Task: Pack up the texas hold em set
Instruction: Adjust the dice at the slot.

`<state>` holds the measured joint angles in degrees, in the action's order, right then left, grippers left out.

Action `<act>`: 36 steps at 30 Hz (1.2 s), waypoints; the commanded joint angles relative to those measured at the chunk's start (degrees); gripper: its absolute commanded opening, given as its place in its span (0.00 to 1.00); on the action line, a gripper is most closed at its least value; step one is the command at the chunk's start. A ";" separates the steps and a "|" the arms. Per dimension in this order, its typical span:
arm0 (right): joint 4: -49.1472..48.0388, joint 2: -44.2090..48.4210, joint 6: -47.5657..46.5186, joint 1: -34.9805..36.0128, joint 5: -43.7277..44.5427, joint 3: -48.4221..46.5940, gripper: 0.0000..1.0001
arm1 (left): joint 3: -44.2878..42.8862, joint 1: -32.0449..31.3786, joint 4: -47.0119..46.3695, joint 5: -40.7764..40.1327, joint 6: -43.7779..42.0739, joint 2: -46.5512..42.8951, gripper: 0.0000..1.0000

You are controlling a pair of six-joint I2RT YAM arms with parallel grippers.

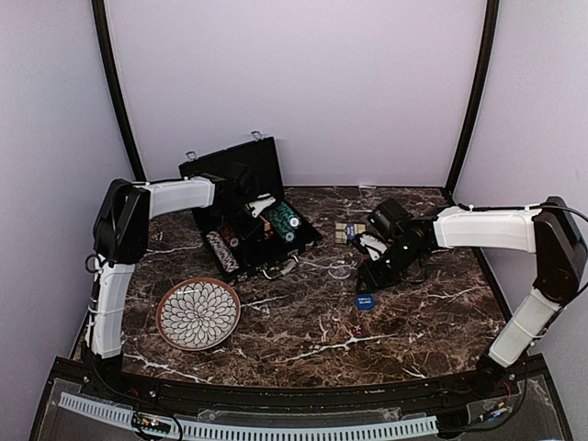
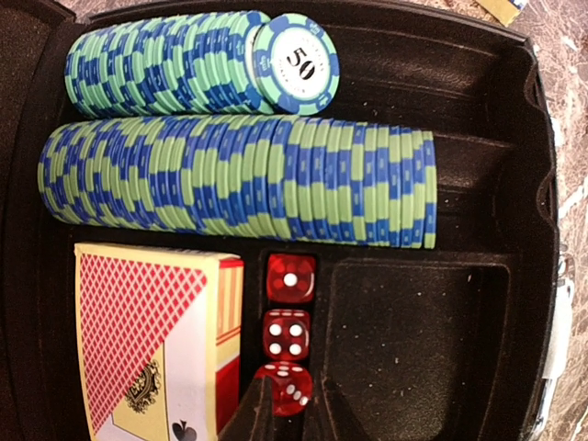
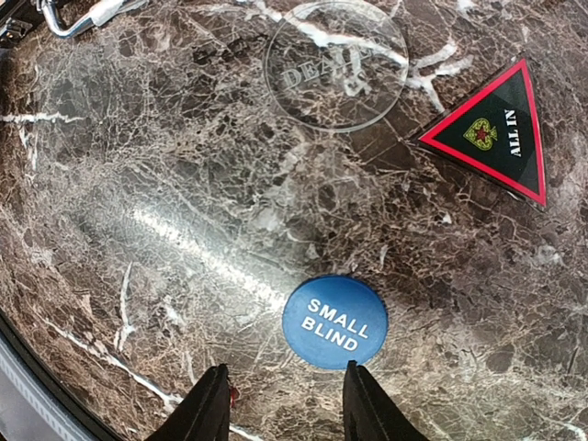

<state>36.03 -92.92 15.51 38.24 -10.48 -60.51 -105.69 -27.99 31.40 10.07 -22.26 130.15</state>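
1. the briefcase (image 1: 241, 165) is seen open at the back left of the table (image 1: 303, 349), lid up against the back wall.
2. the left gripper (image 1: 260, 207) is held over the open briefcase; its jaws are only narrowly apart.
3. in the left wrist view two rows of blue-green chips (image 2: 239, 179) are laid on edge in the slots; one "50" chip faces out at the end of the upper row.
4. a card deck (image 2: 156, 344) with a red back is set below the chips, and three red dice (image 2: 287, 333) are lined up just beside it; the compartment to their right is bare.
5. the right gripper (image 3: 287, 369) is held low over the table with the jaws partly apart and nothing between them.
6. a blue button (image 3: 335, 322) marked "small blind" is seen flat on the table just ahead of the fingertips.
7. a clear disc (image 3: 335, 64) and a black triangle marker (image 3: 496, 133) marked "all in" are laid farther off, apart from each other.
8. a plate (image 1: 198, 314) is set at front left, close to the briefcase.
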 commanded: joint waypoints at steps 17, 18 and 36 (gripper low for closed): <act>-0.90 0.73 0.16 -0.38 -0.33 1.03 0.43 | -3.14 0.48 6.57 4.64 -0.41 1.43 0.08; -0.95 0.72 0.18 -0.39 -0.37 1.08 0.43 | -3.13 0.48 6.86 4.76 -0.52 1.43 0.07; -0.95 0.20 0.03 -0.36 -0.55 0.87 0.43 | -3.22 -0.09 8.13 3.52 -1.58 1.43 0.03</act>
<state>35.97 -92.92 15.49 38.24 -10.55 -59.83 -108.22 -27.27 34.68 12.16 -22.94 131.31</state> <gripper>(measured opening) 0.425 0.036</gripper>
